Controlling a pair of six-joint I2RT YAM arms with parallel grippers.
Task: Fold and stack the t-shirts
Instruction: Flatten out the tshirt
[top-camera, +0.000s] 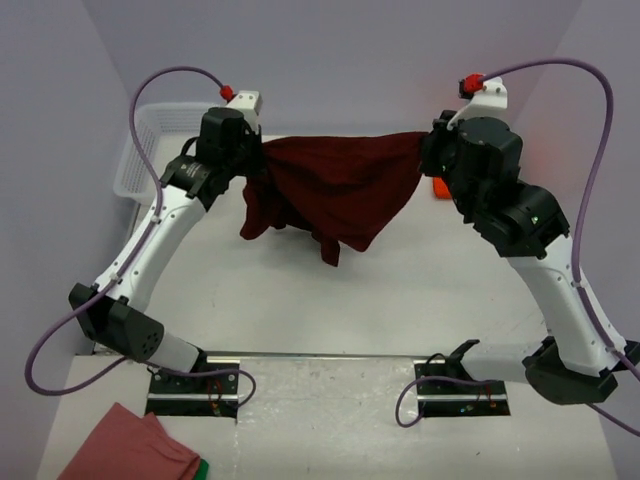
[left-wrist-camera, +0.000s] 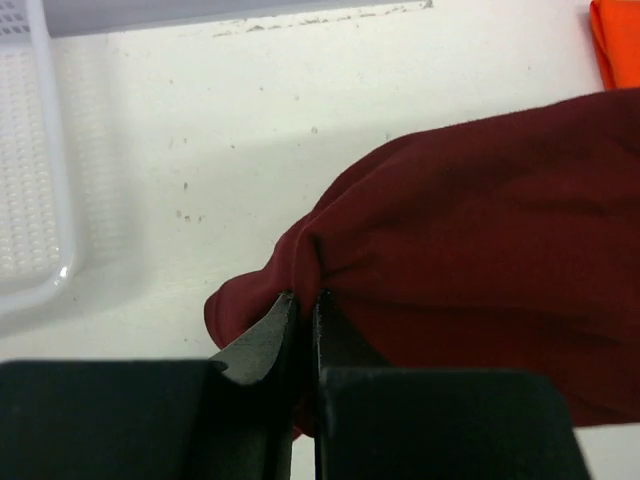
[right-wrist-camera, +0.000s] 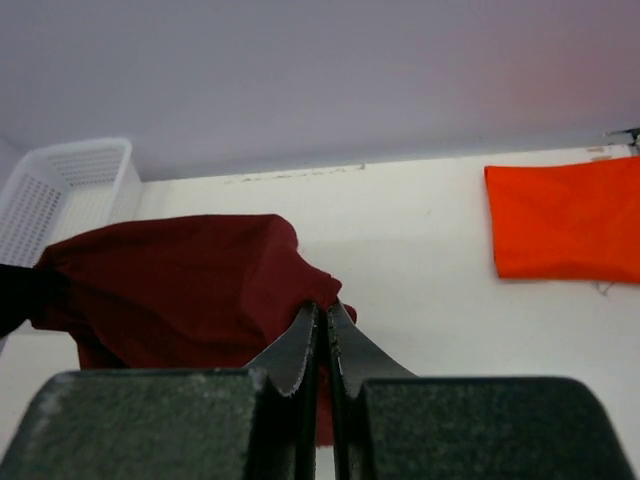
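A dark maroon t-shirt (top-camera: 335, 185) hangs stretched between both arms above the far part of the table, its lower folds drooping toward the surface. My left gripper (left-wrist-camera: 305, 300) is shut on the shirt's left corner (left-wrist-camera: 300, 260). My right gripper (right-wrist-camera: 323, 312) is shut on the shirt's right corner (right-wrist-camera: 320, 285). In the top view the left gripper (top-camera: 258, 160) stands lower than the right gripper (top-camera: 428, 150). A folded bright orange-red t-shirt (right-wrist-camera: 565, 220) lies flat on the table at the far right, mostly hidden behind the right arm in the top view, where a sliver of it (top-camera: 438, 187) shows.
A white plastic basket (top-camera: 150, 150) stands at the far left against the wall. A salmon-pink cloth with a green edge (top-camera: 130, 448) lies at the near left, beside the left arm's base. The purple walls close in the back and sides.
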